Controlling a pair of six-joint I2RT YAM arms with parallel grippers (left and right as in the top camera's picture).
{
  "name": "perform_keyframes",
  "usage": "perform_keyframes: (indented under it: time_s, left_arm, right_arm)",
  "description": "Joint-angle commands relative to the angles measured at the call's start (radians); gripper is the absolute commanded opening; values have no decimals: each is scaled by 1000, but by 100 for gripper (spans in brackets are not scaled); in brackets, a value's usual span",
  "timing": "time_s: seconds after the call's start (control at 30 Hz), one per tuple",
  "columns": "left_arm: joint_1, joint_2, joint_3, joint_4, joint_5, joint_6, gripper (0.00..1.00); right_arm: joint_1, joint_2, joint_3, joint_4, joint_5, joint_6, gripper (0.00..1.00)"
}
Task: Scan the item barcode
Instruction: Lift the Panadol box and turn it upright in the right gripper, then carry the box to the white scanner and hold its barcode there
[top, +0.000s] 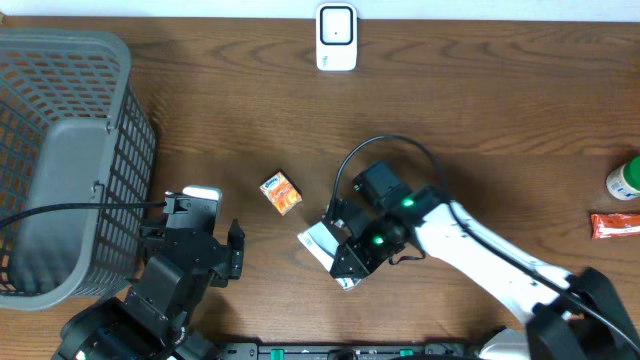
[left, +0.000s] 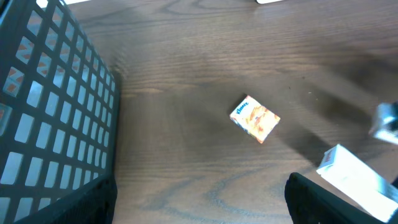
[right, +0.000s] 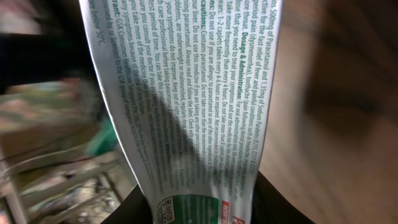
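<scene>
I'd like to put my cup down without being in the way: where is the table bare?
Widest bare wood: upper right, between the scanner and the green bottle. Another strip runs between the basket and the scanner. Crowded: lower middle, around the orange packet and the white box in the right gripper.

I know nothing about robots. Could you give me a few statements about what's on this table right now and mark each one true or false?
1. The white medicine box is held between the right arm's fingers. True.
2. The small orange packet lies inside the grey basket. False: it lies on the table, apart from the basket.
3. The left arm's fingers are spread apart with nothing between them. True.
4. The white device sits beside the left arm. False: it is at the far edge of the table, away from both arms.
5. A red packet lies near a green-and-white bottle on the right arm's side. True.
</scene>
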Motion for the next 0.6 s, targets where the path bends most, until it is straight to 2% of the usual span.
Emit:
perform_keyframes:
  time_s: [0.0,0.17,0.3,0.43,0.53,0.57]
  left_arm:
    - [-3,-1,-3,-3,-13,-5,85]
    - [-3,-1,-3,-3,-13,-5,85]
    - [-3,-1,-3,-3,-13,-5,85]
    - [-3,-1,-3,-3,-13,-5,85]
    - [-3,-1,-3,-3,-13,-5,85]
    - [-3,-1,-3,-3,-14,-5,85]
  right_arm:
    - [-55,-66,18,-6,-238,-81,24]
    - [-98,-85,18,-6,-458,-140,24]
    - [-119,-85,18,-5,-468,-146,24]
    - [-126,-85,18,29,-298,-146,24]
    - [-126,-85,18,167,-141,-113,25]
    - [-126,-85,18,273,-77,-68,26]
